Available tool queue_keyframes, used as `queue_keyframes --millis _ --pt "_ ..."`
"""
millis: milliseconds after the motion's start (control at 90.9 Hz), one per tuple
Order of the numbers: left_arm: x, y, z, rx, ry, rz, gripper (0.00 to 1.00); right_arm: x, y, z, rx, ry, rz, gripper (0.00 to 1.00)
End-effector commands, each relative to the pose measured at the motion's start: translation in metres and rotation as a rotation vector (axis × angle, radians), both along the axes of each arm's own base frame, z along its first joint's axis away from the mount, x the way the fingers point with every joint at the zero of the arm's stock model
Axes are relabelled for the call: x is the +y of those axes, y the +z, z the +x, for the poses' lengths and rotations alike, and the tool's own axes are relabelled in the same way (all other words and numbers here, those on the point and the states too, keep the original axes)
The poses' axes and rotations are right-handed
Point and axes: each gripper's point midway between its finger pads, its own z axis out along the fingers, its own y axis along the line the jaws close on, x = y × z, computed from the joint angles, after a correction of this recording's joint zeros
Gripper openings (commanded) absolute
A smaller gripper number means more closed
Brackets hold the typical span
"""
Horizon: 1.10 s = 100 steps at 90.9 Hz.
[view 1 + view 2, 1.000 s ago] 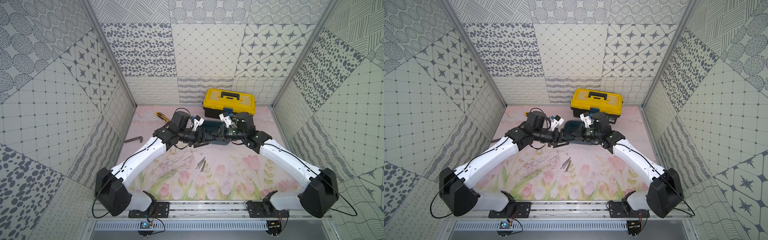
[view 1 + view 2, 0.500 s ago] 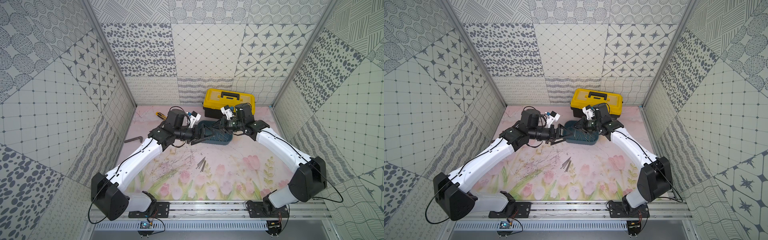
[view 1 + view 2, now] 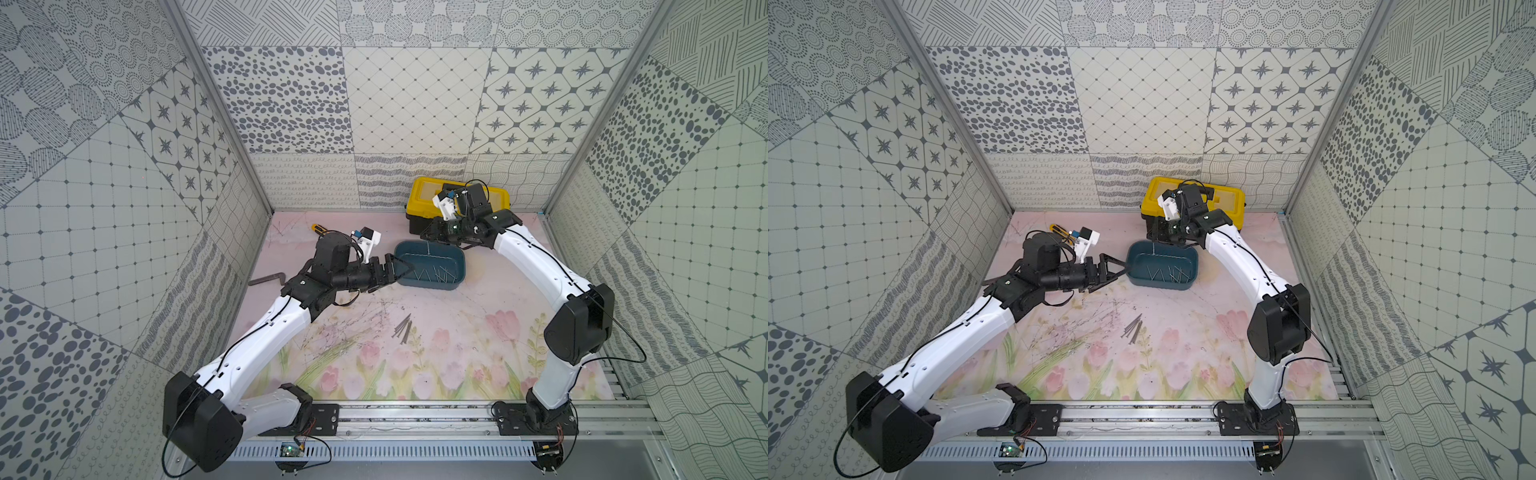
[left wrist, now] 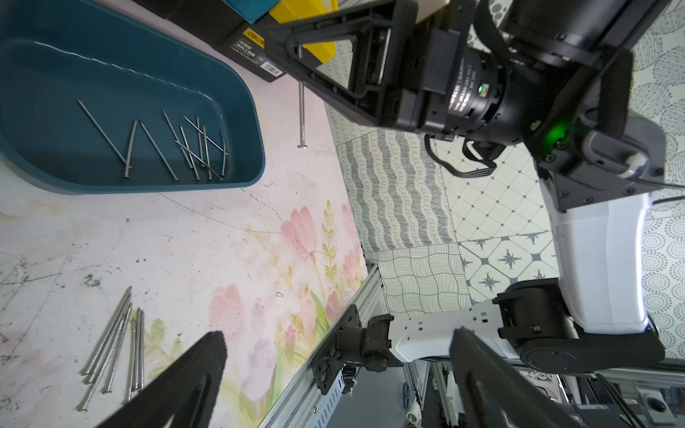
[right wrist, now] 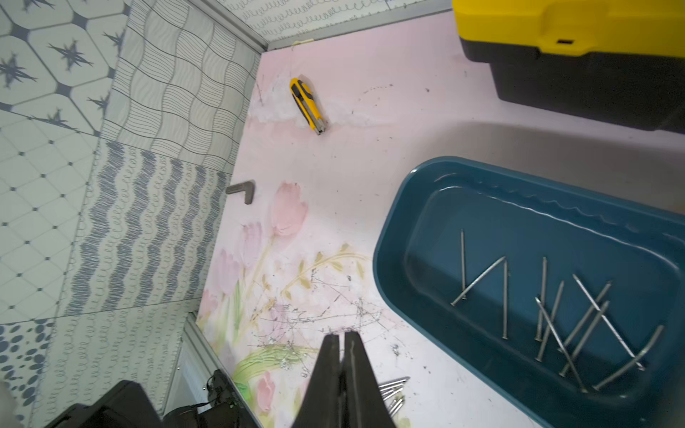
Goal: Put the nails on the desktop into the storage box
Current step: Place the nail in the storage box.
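Ten or so nails boxed, a bundle outside

About ten nails (image 5: pixel 556 318) lie crisscrossed in the storage box (image 3: pixel 430 285). A loose bundle (image 3: pixel 404 329) lies on the bench (image 3: pixel 457 332), well apart. The left wrist view shows a single nail (image 4: pixel 301 115) near the yellow toolbox (image 3: pixel 422 199). The left fingers (image 4: pixel 200 370) are splayed and empty at the box's end. The right fingers (image 5: pixel 330 370) are clenched together.

Teal box (image 3: pixel 428 285), grey nails (image 4: pixel 166 148) inside. Desktop (image 3: pixel 457 332) pale pink with pink tulips, green leaves, dark scratches. Beside the black right pincer (image 5: pixel 341 335), toolbox (image 3: pixel 422 197) yellow over black.
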Motion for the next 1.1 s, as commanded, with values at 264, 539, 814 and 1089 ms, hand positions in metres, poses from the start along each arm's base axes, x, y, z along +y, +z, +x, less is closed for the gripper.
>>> queue_keyframes --millis 264,539,814,1089 --pt "0.049 -0.027 -0.008 -0.025 0.176 0.177 0.99 -0.031 -0.08 0.035 0.03 -0.049 -0.277 0.0" --pt "0.078 -0.057 -0.019 0.086 0.256 0.291 1.0 -0.043 -0.131 0.037 0.091 -0.04 -0.373 0.0" --pt "0.072 -0.064 -0.03 0.112 0.18 0.291 1.0 -0.062 -0.157 0.035 0.107 -0.036 -0.464 0.0" --pt "0.068 -0.082 -0.03 0.198 0.131 0.335 1.0 -0.078 -0.177 0.033 0.126 -0.042 -0.522 0.0"
